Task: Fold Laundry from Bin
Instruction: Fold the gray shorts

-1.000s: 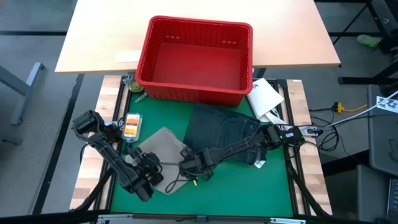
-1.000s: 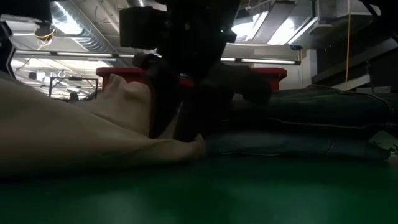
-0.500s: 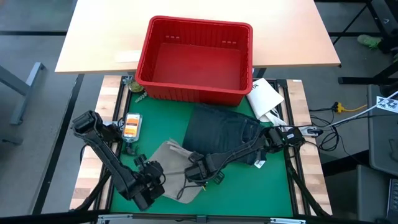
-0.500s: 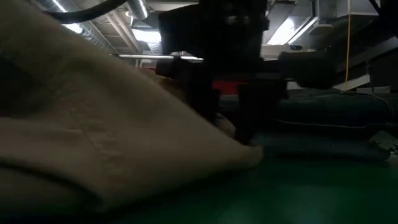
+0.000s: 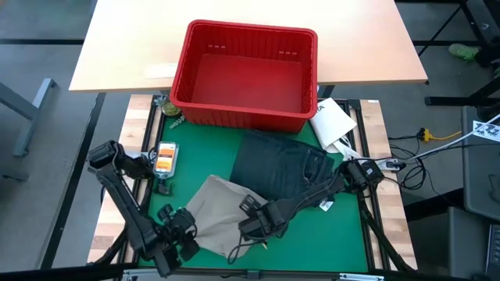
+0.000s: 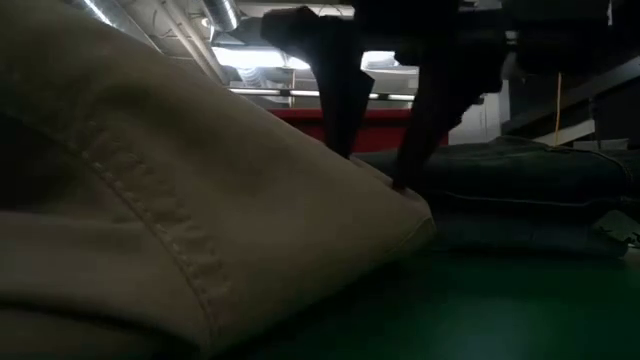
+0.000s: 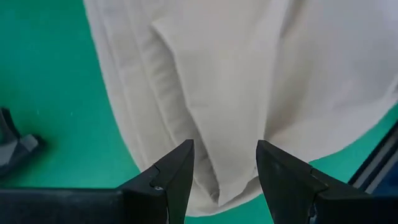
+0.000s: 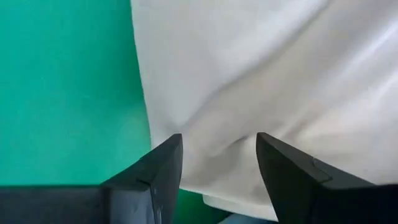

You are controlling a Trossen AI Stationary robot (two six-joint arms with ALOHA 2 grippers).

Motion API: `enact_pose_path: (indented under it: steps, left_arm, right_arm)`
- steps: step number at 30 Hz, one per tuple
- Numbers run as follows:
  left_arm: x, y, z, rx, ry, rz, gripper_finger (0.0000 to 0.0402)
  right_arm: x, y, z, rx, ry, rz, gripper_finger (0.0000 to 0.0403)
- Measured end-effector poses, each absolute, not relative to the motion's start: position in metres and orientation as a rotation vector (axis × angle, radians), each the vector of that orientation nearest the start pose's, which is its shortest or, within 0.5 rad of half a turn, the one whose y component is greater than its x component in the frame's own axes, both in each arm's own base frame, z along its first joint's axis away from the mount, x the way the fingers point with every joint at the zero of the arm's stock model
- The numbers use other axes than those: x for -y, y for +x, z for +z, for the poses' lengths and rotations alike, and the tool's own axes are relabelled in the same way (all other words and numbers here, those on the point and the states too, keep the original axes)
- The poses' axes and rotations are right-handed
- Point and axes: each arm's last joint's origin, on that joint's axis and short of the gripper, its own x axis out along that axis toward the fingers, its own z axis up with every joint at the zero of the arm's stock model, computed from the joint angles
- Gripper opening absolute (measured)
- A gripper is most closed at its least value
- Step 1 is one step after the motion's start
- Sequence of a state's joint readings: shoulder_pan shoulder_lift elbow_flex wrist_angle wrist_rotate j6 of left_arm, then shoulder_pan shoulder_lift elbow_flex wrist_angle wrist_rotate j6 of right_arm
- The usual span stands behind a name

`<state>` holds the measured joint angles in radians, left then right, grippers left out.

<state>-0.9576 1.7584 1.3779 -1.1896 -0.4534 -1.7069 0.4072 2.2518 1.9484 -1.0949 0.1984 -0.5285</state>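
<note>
The tan khaki trousers (image 5: 219, 212) lie on the green mat near the front edge, and they fill the left of the low view (image 6: 150, 200). My left gripper (image 5: 181, 231) is at their left end and my right gripper (image 5: 256, 225) at their right end, each open over the cloth. A folded dark garment (image 5: 277, 162) lies flat behind them. The red bin (image 5: 246, 74) stands at the far edge with nothing showing inside. The trousers hide my left gripper in the low view. My left gripper (image 7: 222, 171) comes from above, slanting down, with its two fingers open above the tan cloth (image 7: 217, 186). The cloth beyond the fingers slopes down onto the mat. My right gripper (image 8: 217, 158) is open over the right end of the trousers (image 8: 214, 146), its two fingers pointing down from above (image 6: 400, 175).
A small orange-and-white object (image 5: 165, 158) lies on the mat's left side. A white packet (image 5: 332, 121) sits to the right of the bin, and a small white tag (image 5: 326, 205) lies by the dark garment. Bare green mat (image 5: 320, 242) shows at the front right.
Both grippers have gone toward the table's near edge and risen, taking the tan trousers with them. The trousers have slid nearer and spread wider. The dark garment has stayed where it was.
</note>
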Motion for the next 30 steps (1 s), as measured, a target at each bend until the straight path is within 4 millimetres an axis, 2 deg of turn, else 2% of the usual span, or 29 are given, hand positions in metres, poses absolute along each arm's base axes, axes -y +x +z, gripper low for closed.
enact_pose_path:
  steps: [5, 12, 15, 18, 21, 25, 30]
  left_arm:
    - [0.254, 0.186, 0.221, -1.021, -0.522, 0.682, 0.0167]
    - [0.256, 0.186, 0.197, -0.993, -0.62, 0.644, 0.0167]
    - [0.253, 0.184, 0.192, -0.997, -0.603, 0.656, 0.0161]
    - [0.251, 0.183, 0.191, -0.988, -0.576, 0.67, 0.0133]
    - [0.248, 0.182, 0.191, -0.987, -0.544, 0.689, 0.0082]
    - [0.242, 0.178, 0.191, -1.002, -0.478, 0.732, 0.0012]
    - [0.236, 0.173, 0.193, -1.016, -0.404, 0.782, 0.0006]
  right_arm:
    - [-0.174, 0.421, 0.201, -1.259, -0.875, 0.503, 0.0205]
    - [-0.177, 0.427, 0.203, -1.192, -0.862, 0.487, 0.0205]
    - [-0.179, 0.432, 0.205, -1.133, -0.85, 0.474, 0.0205]
    - [-0.18, 0.436, 0.206, -1.094, -0.848, 0.468, 0.0205]
    - [-0.18, 0.44, 0.207, -1.042, -0.884, 0.458, 0.0205]
    - [-0.177, 0.453, 0.213, -0.936, -0.902, 0.34, 0.0205]
    - [-0.154, 0.472, 0.221, -0.839, -0.852, 0.21, 0.0205]
